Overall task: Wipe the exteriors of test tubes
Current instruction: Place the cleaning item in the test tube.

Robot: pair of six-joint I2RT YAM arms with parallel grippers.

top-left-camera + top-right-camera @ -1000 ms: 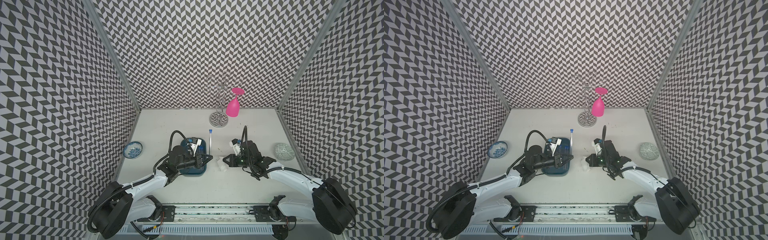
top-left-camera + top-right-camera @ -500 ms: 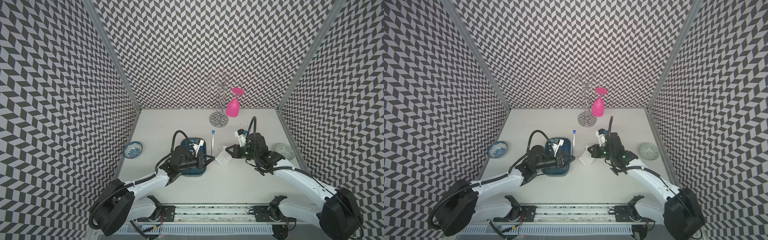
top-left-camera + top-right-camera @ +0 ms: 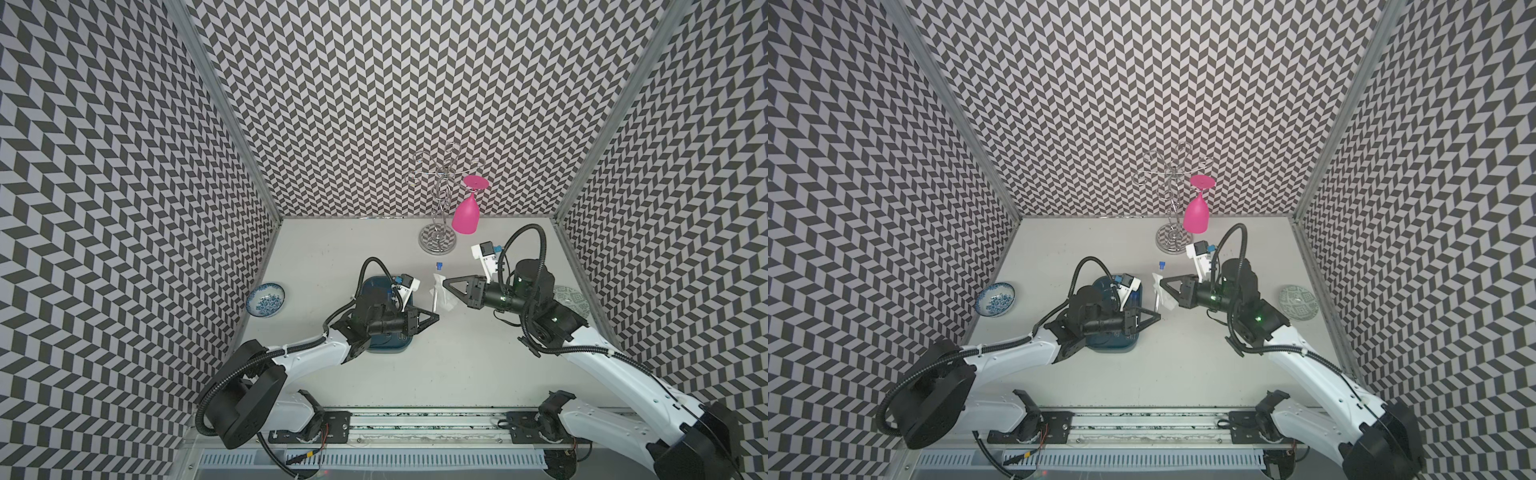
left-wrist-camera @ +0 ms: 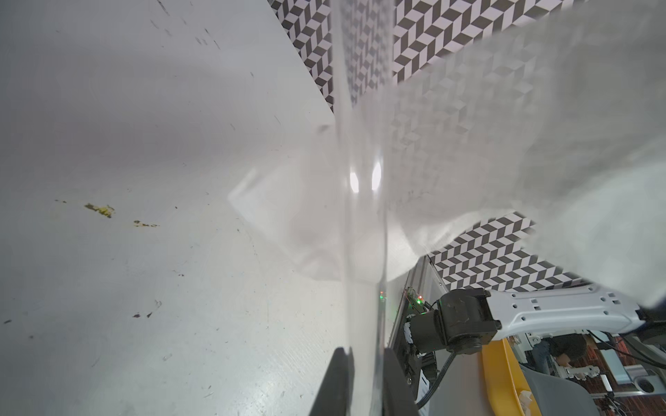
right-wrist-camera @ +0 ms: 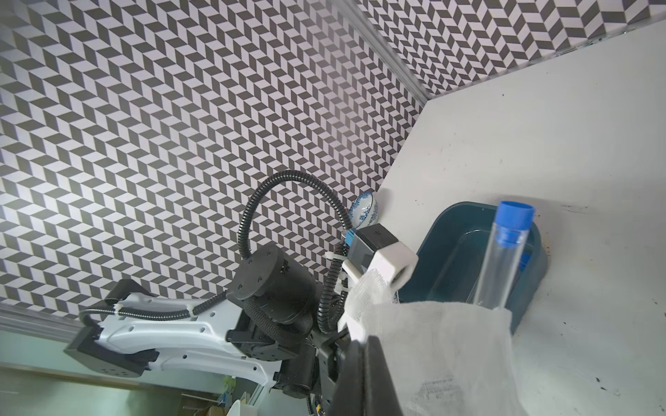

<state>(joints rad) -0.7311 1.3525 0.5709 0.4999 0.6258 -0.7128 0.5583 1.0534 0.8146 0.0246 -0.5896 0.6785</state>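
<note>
My left gripper (image 3: 436,318) is shut on the lower end of a clear test tube (image 3: 435,291), which stands up over the table with its blue cap (image 3: 438,264) at the far end. In the left wrist view the tube (image 4: 364,216) rises from between the black fingers (image 4: 335,381). My right gripper (image 3: 445,283) is shut on a white tissue (image 3: 445,297) that lies against the tube's middle. The right wrist view shows the tissue (image 5: 432,353) covering the lower tube (image 5: 499,266). The teal tray (image 3: 376,289) sits under my left wrist.
A chrome wire rack (image 3: 438,208) with a pink glass (image 3: 465,216) hanging from it stands at the back. A blue patterned bowl (image 3: 266,300) sits at the left wall and a green plate (image 3: 575,301) at the right wall, partly behind my right arm.
My right gripper has lifted the tissue off the table and brought it up against the tube. The left gripper has shifted the tube a little to the right.
</note>
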